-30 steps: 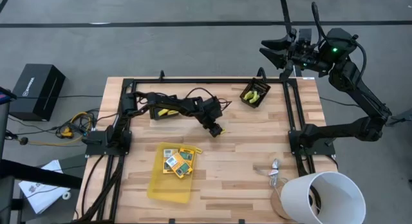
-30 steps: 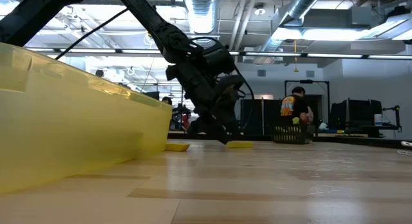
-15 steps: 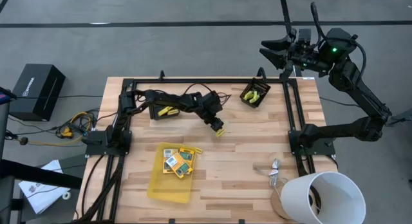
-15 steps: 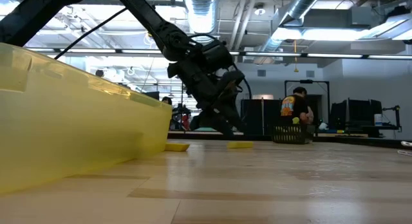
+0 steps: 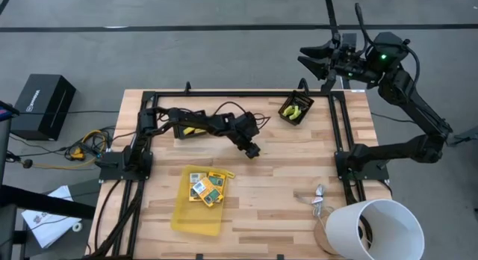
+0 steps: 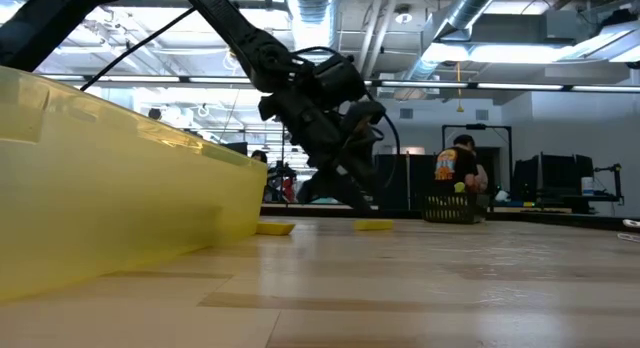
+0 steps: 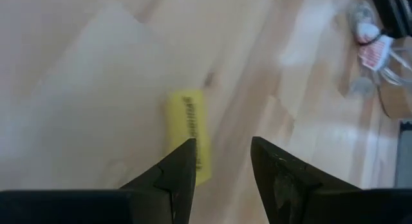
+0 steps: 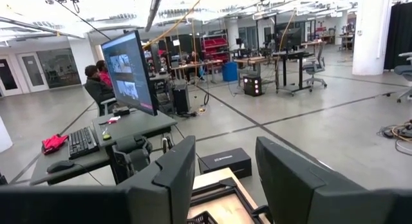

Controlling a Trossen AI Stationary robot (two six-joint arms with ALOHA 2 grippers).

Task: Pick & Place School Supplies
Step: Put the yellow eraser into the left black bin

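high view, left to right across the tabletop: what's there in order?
Black bin of yellow sticks → translucent yellow tray holding printed boxes → left claw → black bin of yellow-green tools → metal clips → white bucket. Right claw is raised beyond the far edge.

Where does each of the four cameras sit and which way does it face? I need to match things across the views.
High view: above the table, looking straight down; shows the left gripper, the right gripper raised past the far edge, and the yellow tray.
Low view: at tabletop height, looking level into the room; the left arm comes in from above.
Left wrist view: looks down past its open fingers at a yellow stick.
Right wrist view: faces the room past its open fingers.
Shared: the low view also shows the tray and the stick.
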